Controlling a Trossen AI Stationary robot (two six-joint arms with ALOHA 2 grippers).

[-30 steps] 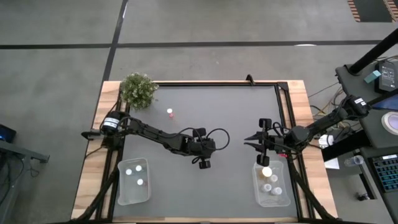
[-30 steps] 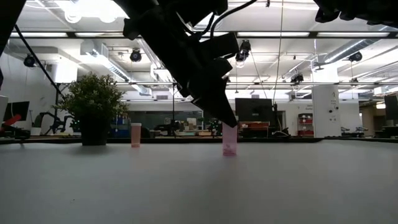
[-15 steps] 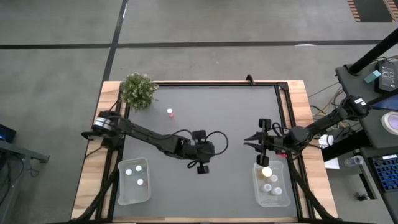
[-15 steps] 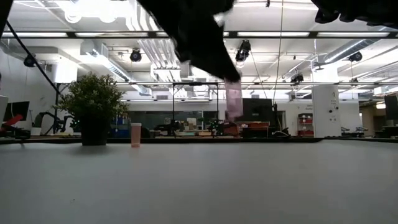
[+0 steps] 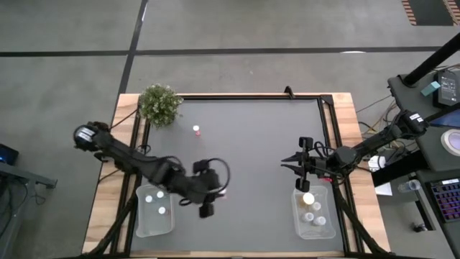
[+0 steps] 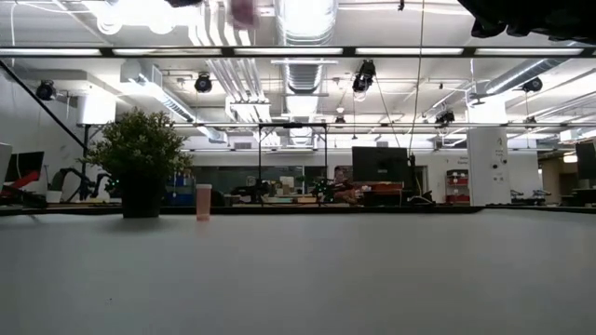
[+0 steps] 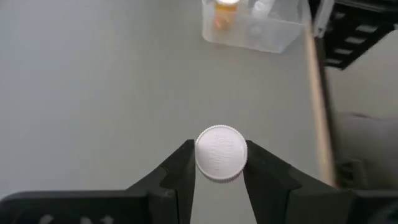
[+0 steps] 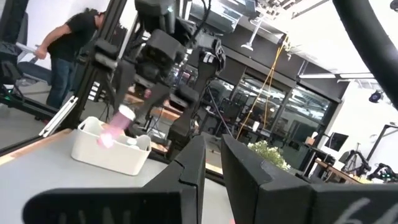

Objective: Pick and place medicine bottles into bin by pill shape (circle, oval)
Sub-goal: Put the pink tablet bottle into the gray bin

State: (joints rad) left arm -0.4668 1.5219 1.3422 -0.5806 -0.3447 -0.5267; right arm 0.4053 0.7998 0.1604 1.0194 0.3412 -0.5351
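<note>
My left gripper [image 5: 218,193] is shut on a small pink medicine bottle with a white cap [image 7: 221,152], held high above the table to the right of the left clear bin [image 5: 154,210]. The bottle shows at the top of the low view [image 6: 244,9] and in the right wrist view [image 8: 118,129]. Three white-capped bottles stand in the left bin. Another pink bottle [image 5: 195,130] stands on its base at the far left, near the plant. My right gripper [image 5: 293,165] hovers narrowly open and empty beside the right bin [image 5: 314,212], which holds several bottles, one of them orange. My left gripper pinches the bottle's white cap by its ribbed sides [image 7: 199,155] between its two fingers [image 7: 180,168]. The fingers come from above, pointing down. The bottle hangs below them, lifted clear of the table; in the right wrist view it looks a little tilted.
A green potted plant [image 5: 159,103] stands at the far left corner. The table has a raised dark frame and wooden side rails [image 5: 115,173]. A person [image 8: 68,43] stands in the room beyond the table's left side.
My left gripper has lifted the pink bottle off the middle of the table, where it stood, and carried it up and toward the table's left and near edges, toward the left bin. It has stayed shut on the cap.
</note>
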